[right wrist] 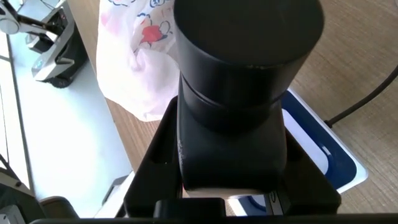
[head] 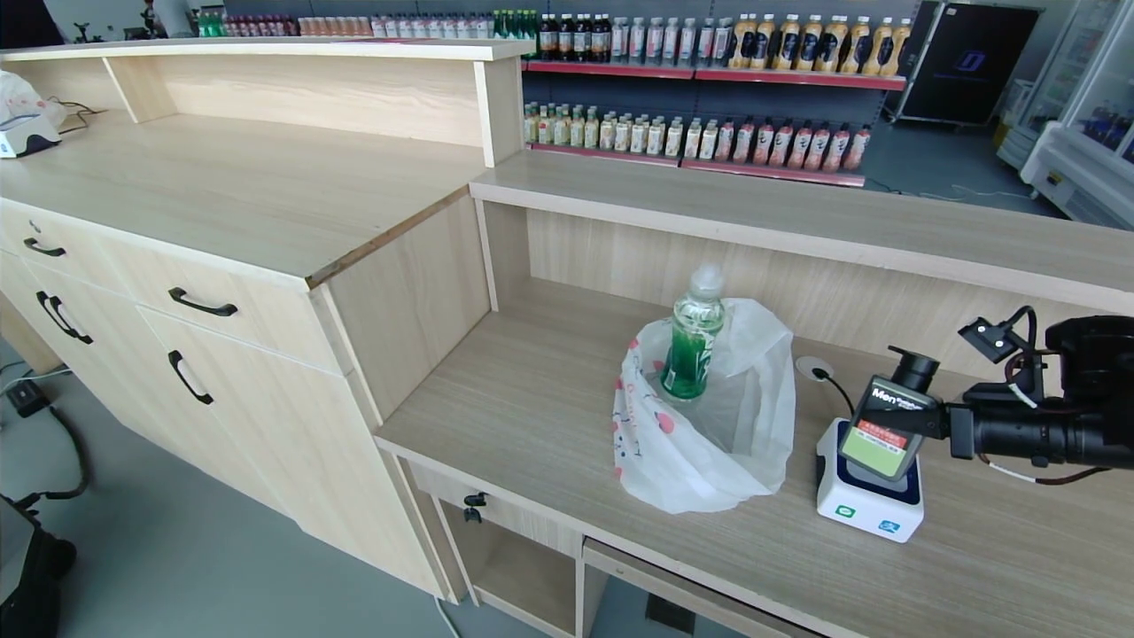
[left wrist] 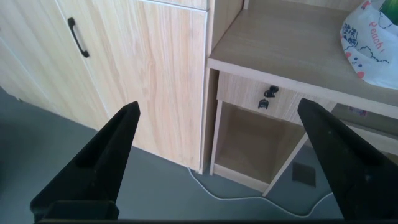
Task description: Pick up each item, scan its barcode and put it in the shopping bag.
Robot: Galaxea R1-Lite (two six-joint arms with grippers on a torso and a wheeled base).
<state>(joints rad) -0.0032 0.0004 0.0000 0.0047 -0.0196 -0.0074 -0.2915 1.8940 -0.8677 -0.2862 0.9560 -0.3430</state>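
One item, the green bottle (head: pixel 693 341), already stands in the shopping bag (head: pixel 700 461). A second, the black bottle (head: pixel 875 443), is pinched in the right gripper (head: pixel 912 418) just over the scanner (head: pixel 864 514); its bagging remains. Left gripper (left wrist: pixel 219 109) spread, holding nothing

One white shopping bag (head: pixel 709 443) lay on the single tabletop (head: pixel 532 399), with one green bottle (head: pixel 693 341) inside it. There was also one white and blue scanner (head: pixel 868 509), one black cable (head: pixel 837 390), and one dark bottle (head: pixel 877 439) gripped in the right hand (head: pixel 926 418). Two robot hands could be counted, the second being the left hand (left wrist: pixel 219 104), and two red-edged shelves (head: pixel 709 75) of many drinks bottles stood behind.
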